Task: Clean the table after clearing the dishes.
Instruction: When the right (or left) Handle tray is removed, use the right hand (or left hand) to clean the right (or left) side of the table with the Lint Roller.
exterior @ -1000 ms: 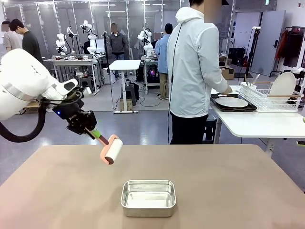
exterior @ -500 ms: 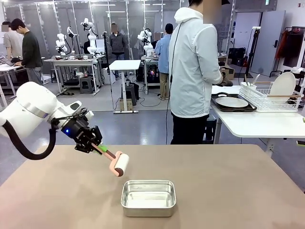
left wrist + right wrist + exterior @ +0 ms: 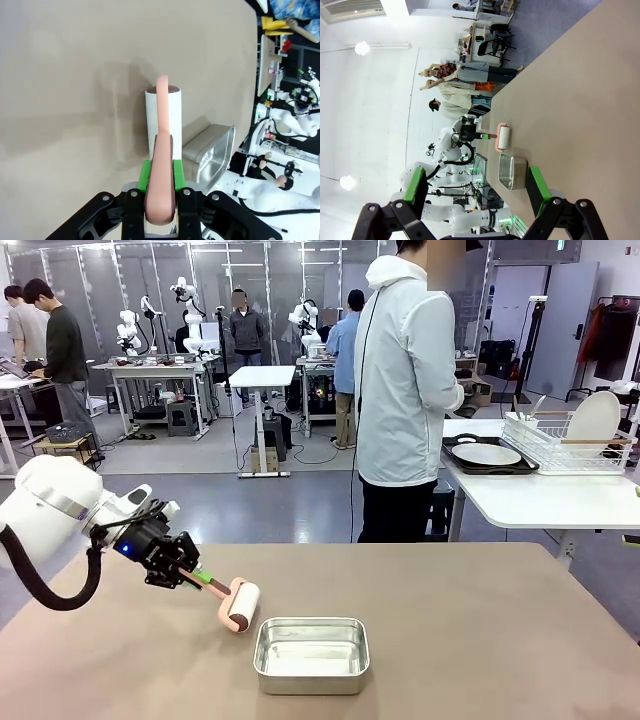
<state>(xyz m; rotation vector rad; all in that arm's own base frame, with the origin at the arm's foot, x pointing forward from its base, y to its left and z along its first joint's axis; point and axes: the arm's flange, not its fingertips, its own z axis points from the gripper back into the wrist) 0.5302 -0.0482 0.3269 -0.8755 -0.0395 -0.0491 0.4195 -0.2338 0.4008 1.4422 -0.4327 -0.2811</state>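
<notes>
Taupe table [image 3: 480, 640]; left fingers [image 3: 177, 172] clamp roller [image 3: 238, 604]; right fingers [image 3: 538, 190] spread.

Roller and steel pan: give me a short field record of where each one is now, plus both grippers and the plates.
left gripper: shut on the roller's pink handle
roller: white roll in a pink frame, low over the table, just left of the pan; contact with the tabletop cannot be told
steel pan: upright on the table, near the front edge, nothing visible inside
right gripper: open, holding nothing
plates: one lies on a dark tray on the white side table; another stands in the wire rack
person: standing at the side table
</notes>
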